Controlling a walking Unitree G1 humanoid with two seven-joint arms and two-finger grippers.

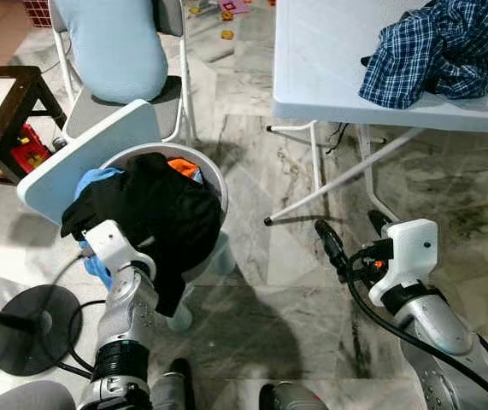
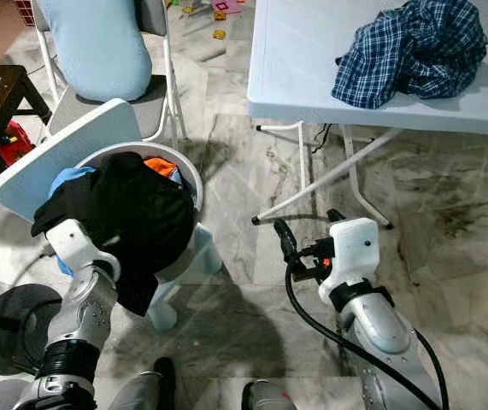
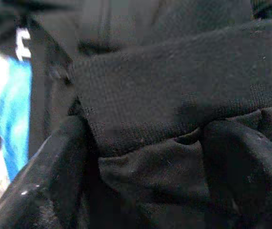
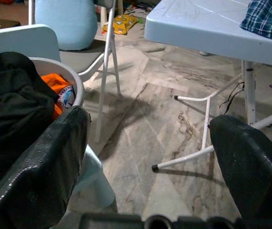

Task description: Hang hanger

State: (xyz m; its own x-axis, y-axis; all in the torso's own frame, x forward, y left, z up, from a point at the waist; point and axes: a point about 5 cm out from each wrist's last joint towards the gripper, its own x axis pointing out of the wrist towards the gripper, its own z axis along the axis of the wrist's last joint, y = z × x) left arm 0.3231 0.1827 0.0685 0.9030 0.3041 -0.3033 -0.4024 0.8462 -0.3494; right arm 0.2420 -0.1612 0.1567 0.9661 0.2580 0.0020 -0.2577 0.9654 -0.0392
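Observation:
A black garment (image 1: 154, 205) lies heaped over a round white laundry basket (image 1: 214, 175) and hangs down its front. My left gripper (image 3: 150, 126) is pushed into that garment; its fingers (image 3: 50, 181) stand apart with a thick fold of black fabric (image 3: 174, 95) between them. From the head, its white wrist (image 1: 111, 243) sits at the basket's near edge, fingers buried in the cloth. My right gripper (image 1: 348, 222) hovers open above the bare floor to the right of the basket, holding nothing. I see no hanger.
A blue cloth (image 1: 98, 179) and an orange item (image 1: 184, 166) lie in the basket. Around it are a white board (image 1: 81, 154), a folding chair with a pale blue cushion (image 1: 115, 43), and a black round stand base (image 1: 30, 329). A white folding table (image 1: 329, 60) carries a plaid shirt (image 1: 440, 51).

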